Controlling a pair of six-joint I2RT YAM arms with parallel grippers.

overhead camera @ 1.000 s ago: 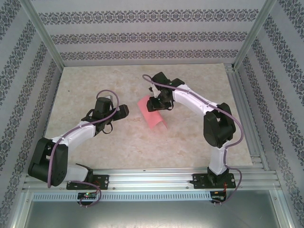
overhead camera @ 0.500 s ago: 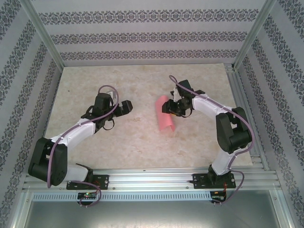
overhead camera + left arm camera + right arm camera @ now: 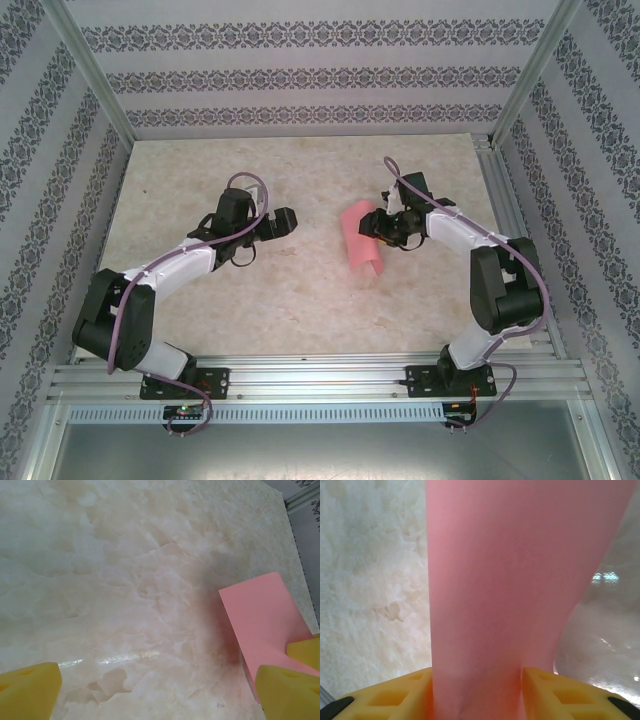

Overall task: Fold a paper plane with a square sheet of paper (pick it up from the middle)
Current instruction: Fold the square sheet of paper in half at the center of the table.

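Marbled beige table within patterned walls. Right of centre, pink sheet of paper pinched by the partly closed right gripper, bowing into a loose trough, presumably to bring its halves together for a first crease. Left gripper spread wide and empty, near the sheet, seemingly poised to assist.

Boxed-in lab test cell.
Silver aluminium frame rails near, patterned grey wallpaper walls around a beige marbled tabletop.
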